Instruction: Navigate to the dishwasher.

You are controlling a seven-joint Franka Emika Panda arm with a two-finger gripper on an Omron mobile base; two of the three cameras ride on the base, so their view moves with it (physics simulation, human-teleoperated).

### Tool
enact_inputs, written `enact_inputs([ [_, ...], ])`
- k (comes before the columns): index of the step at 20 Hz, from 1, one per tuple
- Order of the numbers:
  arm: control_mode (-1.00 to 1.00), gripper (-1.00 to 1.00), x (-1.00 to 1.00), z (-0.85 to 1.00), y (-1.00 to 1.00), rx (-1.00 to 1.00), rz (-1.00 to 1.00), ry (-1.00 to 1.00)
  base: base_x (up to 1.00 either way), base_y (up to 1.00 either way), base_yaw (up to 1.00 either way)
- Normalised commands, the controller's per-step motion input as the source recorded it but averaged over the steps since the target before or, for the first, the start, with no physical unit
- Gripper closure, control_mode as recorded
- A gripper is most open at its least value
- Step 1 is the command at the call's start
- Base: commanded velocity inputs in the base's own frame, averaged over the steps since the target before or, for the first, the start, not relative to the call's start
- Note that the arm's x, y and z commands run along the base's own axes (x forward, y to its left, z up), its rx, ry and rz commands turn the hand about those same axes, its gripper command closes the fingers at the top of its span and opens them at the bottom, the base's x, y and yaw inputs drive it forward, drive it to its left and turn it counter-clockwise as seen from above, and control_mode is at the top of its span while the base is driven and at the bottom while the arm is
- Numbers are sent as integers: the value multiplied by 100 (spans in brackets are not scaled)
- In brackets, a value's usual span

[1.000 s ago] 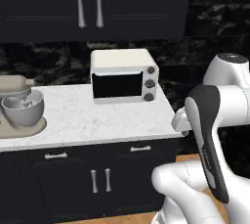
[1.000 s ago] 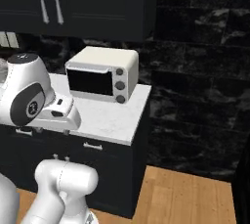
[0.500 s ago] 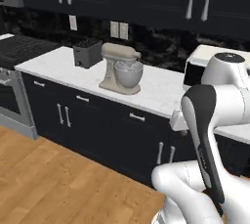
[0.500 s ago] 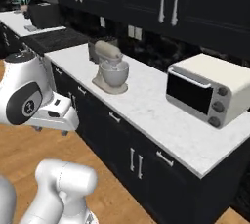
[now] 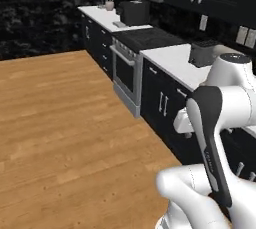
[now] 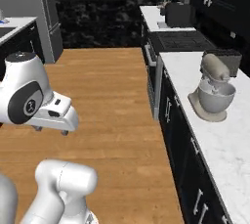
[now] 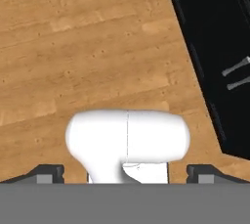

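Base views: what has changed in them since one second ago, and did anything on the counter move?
The base turned left, so the whole scene shifted: the views faced the toaster oven, then the stand mixer, and now look along the counter past the range. Nothing on the counter moved by itself. The arm kept its folded pose; the gripper is open and empty.

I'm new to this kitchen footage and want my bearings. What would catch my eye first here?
The wide wooden floor fills the left of both base views. A run of black cabinets under a white counter lines the right side, with a beige stand mixer on it in the right base view. Farther along stands the oven range, silver-fronted with a dark cooktop.
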Motion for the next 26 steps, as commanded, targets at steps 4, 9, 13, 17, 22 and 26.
enact_inputs([
  [4, 100, -100, 0, 0, 0, 0, 0, 0, 3, 15, 71],
  [9, 100, -100, 0, 0, 0, 0, 0, 0, 53, 27, 23],
  [13, 100, -100, 0, 0, 0, 0, 0, 0, 100, 31, 1],
  [17, 100, -100, 0, 0, 0, 0, 0, 0, 100, 29, 1],
  [22, 100, -100, 0, 0, 0, 0, 0, 0, 100, 19, 0],
  [26, 100, -100, 0, 0, 0, 0, 0, 0, 100, 24, 0],
])
